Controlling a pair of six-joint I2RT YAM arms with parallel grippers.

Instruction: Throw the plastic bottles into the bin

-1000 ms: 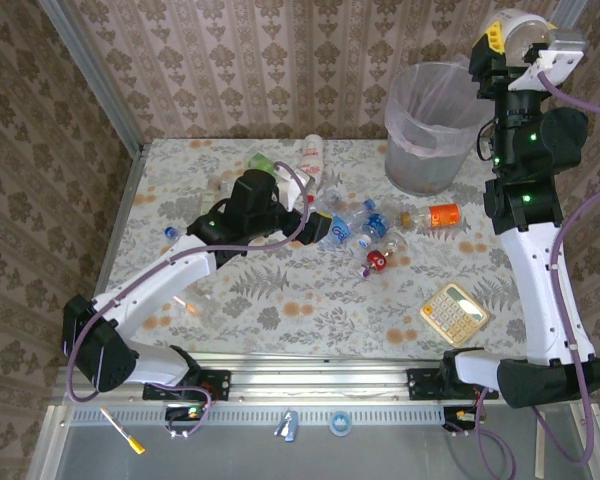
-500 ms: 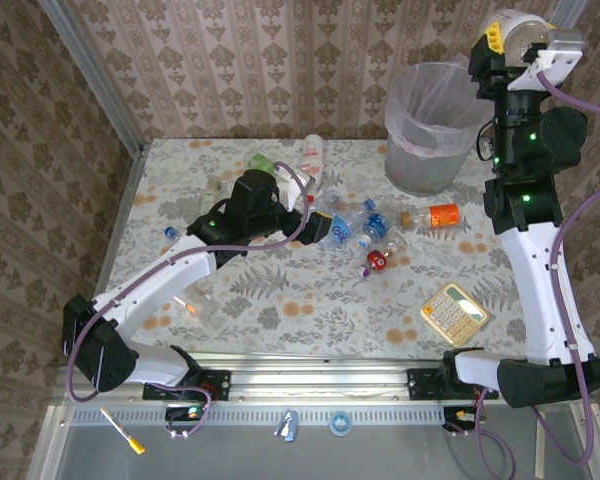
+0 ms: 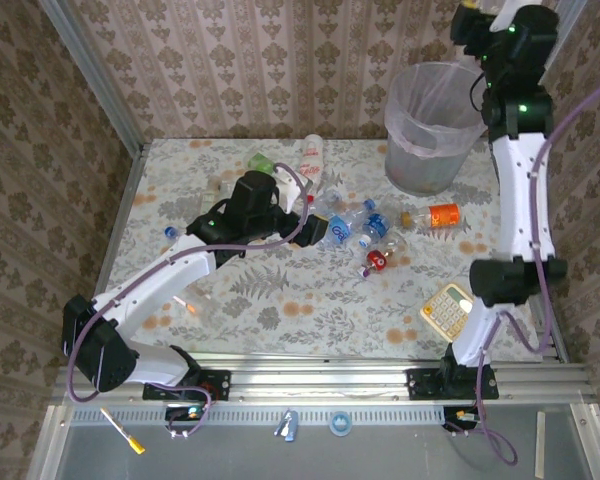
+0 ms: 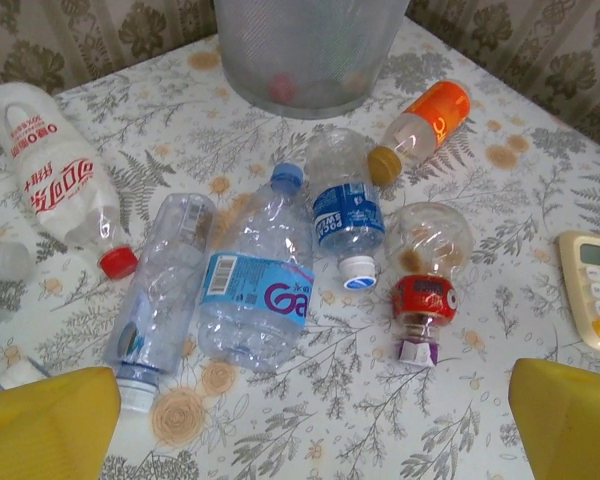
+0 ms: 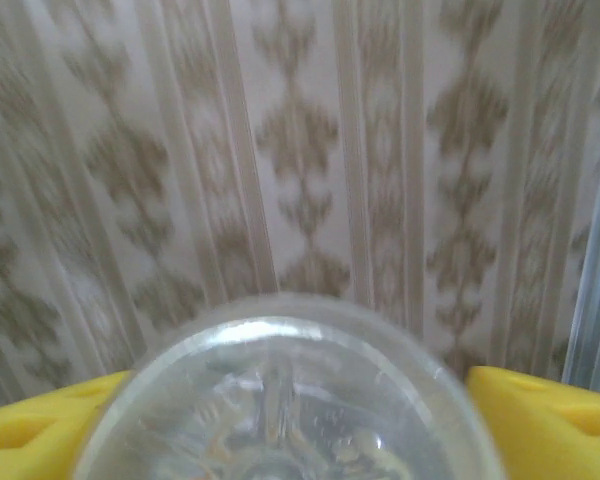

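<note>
My left tool [image 4: 310, 430] hangs with its jaws spread wide and empty over the plastic bottles [image 4: 255, 290] scattered on the desk [image 3: 280, 300], to the near left of the bin [image 3: 420, 165]. My right tool [image 3: 472, 25] sits high by the bin's far right side, a clear bottle [image 5: 280, 395] between its fingers; whether they grip it I cannot tell.

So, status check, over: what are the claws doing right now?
Left claw open, hovering over loose bottles. Right claw high by the bin, a clear bottle between its fingers, can't tell if gripped. Nothing blocking; calculator sits well aside.
</note>
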